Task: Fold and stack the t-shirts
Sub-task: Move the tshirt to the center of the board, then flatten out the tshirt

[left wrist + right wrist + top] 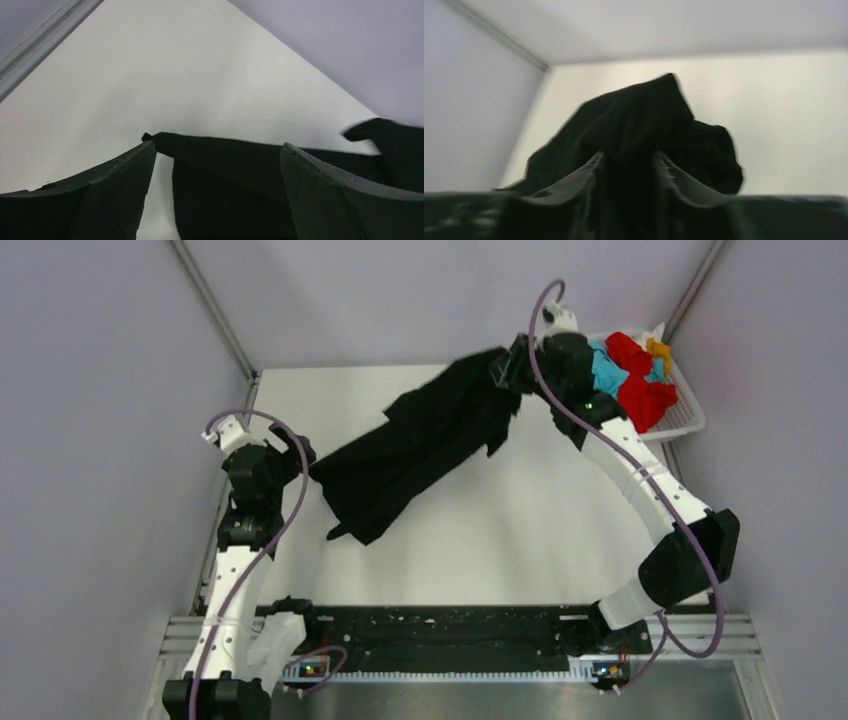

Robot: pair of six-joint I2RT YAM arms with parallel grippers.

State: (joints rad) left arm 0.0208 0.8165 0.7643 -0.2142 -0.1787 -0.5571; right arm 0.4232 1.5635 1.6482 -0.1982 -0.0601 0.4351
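I read the right tool (629,155) as nearly closed, pinching the soft black t-shirt (420,445), which drapes as a long crumpled band across the matte white bench (520,530). Left tool (217,147): spread wide, empty, at the cloth's edge.

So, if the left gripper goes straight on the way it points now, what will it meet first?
Most likely the black t-shirt: its edge lies just ahead, between the open fingers of the left gripper. Depth is hard to judge from the wrist view.
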